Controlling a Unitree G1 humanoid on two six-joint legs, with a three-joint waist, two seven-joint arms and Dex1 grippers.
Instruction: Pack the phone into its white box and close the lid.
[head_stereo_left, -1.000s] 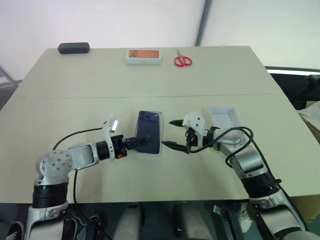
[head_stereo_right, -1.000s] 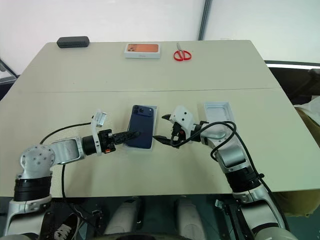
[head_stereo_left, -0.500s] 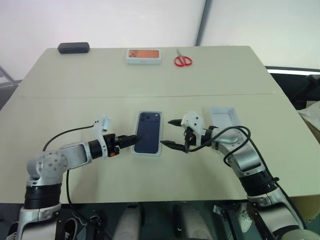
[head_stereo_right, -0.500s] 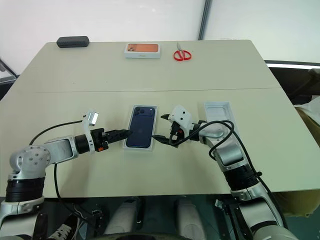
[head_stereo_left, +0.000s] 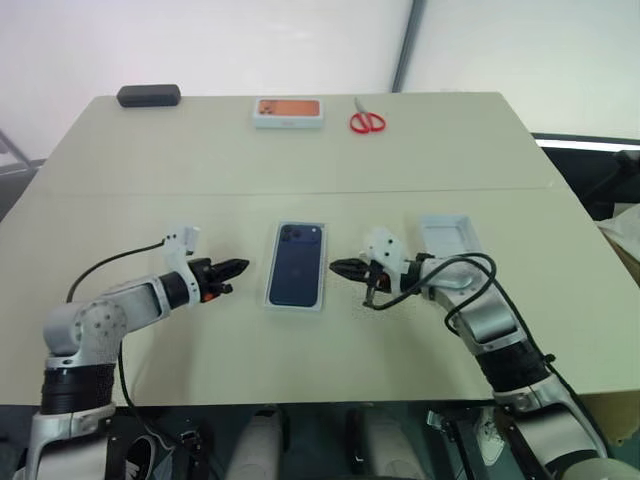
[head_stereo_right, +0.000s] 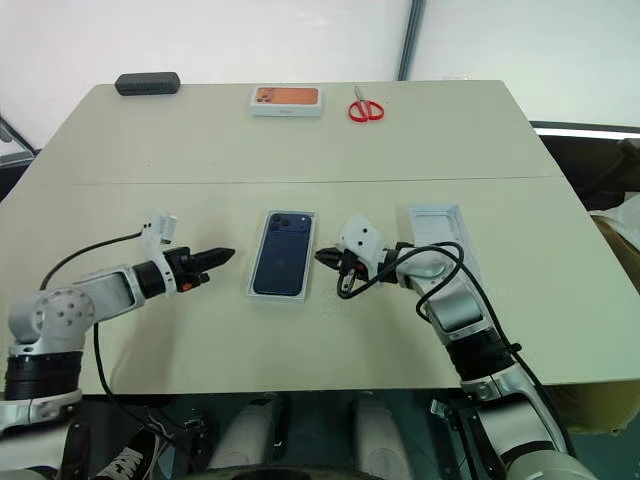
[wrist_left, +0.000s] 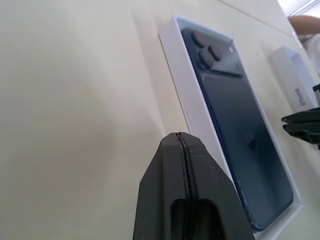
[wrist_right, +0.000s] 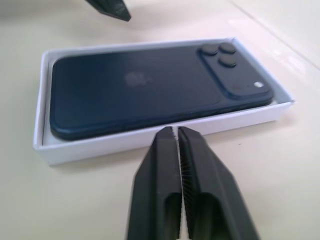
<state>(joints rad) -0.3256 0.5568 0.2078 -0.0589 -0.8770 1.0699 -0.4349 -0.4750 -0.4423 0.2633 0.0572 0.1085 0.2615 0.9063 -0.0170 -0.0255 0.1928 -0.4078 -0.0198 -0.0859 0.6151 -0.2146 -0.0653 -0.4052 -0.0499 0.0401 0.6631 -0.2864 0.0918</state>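
The phone (head_stereo_left: 297, 277) lies face down inside the white box (head_stereo_left: 274, 299), camera bump toward the top of the frame, back glossy and level with the rim. Seated flat like this it looks fully packed, so the first half of the task reads as done. The box sits at centre frame in the head views, long axis running up and down the picture, and nothing is touching it.

The lid (head_stereo_left: 447, 240) rests open side up on the table (head_stereo_left: 300, 160), right of centre, just beyond the right arm's wrist. Its place there suits a pick by that arm; my judgement is that covering the box is the step left.

The left gripper (head_stereo_left: 238, 267) hangs left of the box, apart from it, tips aimed toward its near long side and slightly down. Its fingers (wrist_left: 186, 200) are pressed together on nothing. The forearm stretches in from the lower left, elbow low.

The right gripper (head_stereo_left: 338, 266) sits just right of the box, close but not touching, pointing left at its edge. Its fingers (wrist_right: 172, 175) are also closed and hold nothing. The forearm bends in from the lower right, cable looped over it.

Along the top of the frame, well apart: a black case (head_stereo_left: 148, 95), an orange-pictured box (head_stereo_left: 288, 111) and red scissors (head_stereo_left: 366, 120).
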